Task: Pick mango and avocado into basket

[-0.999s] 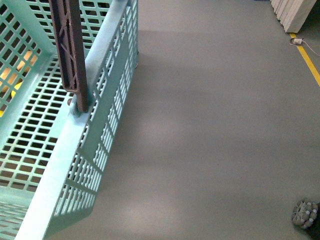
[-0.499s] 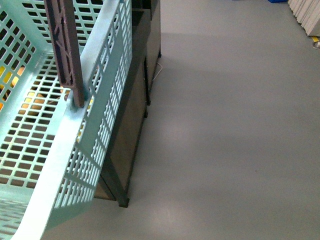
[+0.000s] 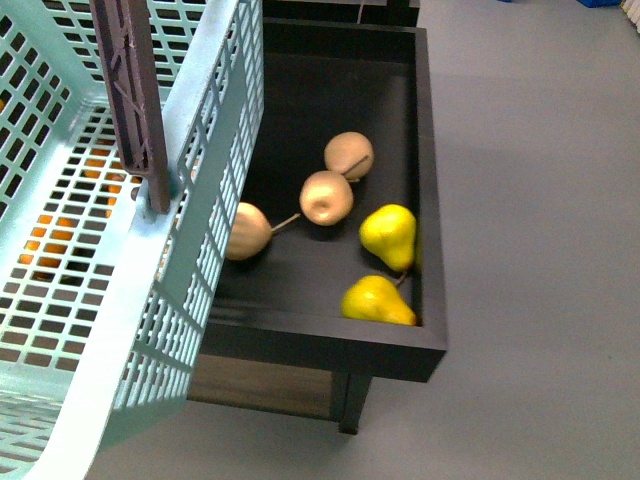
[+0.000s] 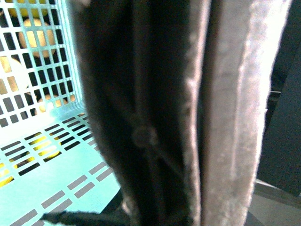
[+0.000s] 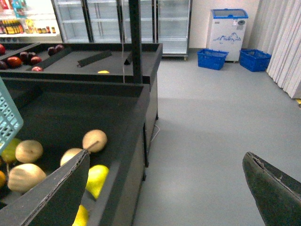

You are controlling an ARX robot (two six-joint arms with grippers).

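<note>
The light teal basket (image 3: 140, 290) fills the left of the front view, tilted, with its brown handle (image 3: 130, 90) rising out of frame. My left gripper (image 4: 188, 188) is shut on the basket's handle (image 4: 136, 117), which fills the left wrist view with the slotted basket (image 4: 42, 174) wall behind it. Orange and yellow shapes show through the slots, too hidden to name. No mango or avocado shows clearly. My right gripper (image 5: 164, 193) is open and holds nothing, above grey floor beside a black fruit bin (image 5: 117, 89).
A black display bin (image 3: 320, 345) on legs stands right of the basket, holding three tan stemmed fruits (image 3: 326, 197) and two yellow pears (image 3: 388, 235). Grey floor (image 3: 540, 250) lies to its right. Glass fridges (image 5: 141, 23) and blue crates (image 5: 211, 59) stand far back.
The front view has swung from bare floor to the bin's side and now over the bin with its fruit. The basket keeps its place in the view, still held.
</note>
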